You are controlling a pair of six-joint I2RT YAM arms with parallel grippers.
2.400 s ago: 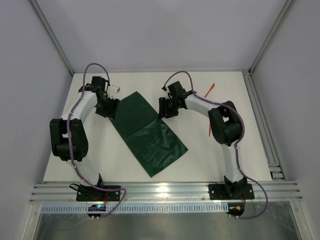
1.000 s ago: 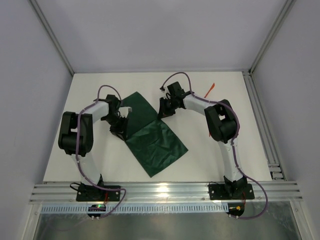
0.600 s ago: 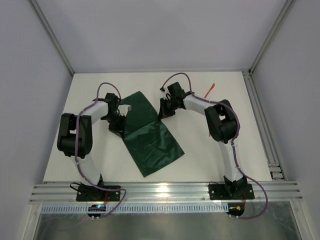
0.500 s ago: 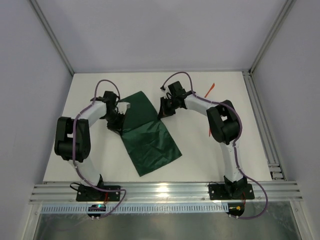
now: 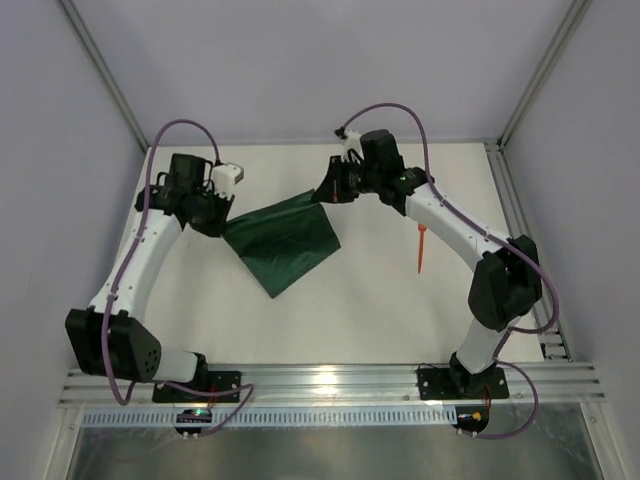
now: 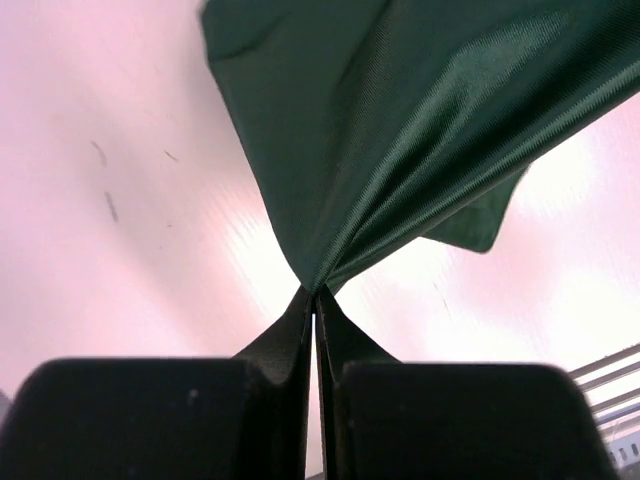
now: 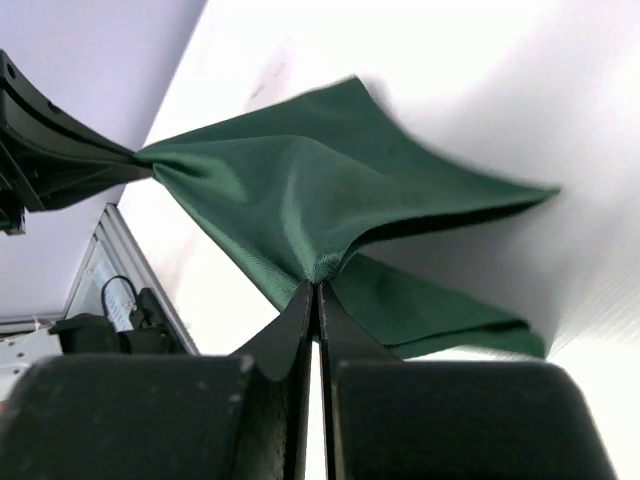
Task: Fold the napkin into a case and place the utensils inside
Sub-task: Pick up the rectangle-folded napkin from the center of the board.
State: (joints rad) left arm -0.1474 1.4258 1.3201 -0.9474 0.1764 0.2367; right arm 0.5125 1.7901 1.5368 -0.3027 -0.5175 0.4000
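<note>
The left claw (image 6: 314,300) pinches a corner of the napkin (image 6: 400,120) (dark green, fanning upward in folds).

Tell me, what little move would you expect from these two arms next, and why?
Probably carrying the dark green cloth napkin up and slightly toward the far left side and lowering it into a fold. The left hand and right hand each pinch a corner, the cloth hangs stretched between them, and the thin orange plastic utensil lies untouched on the white table.
</note>
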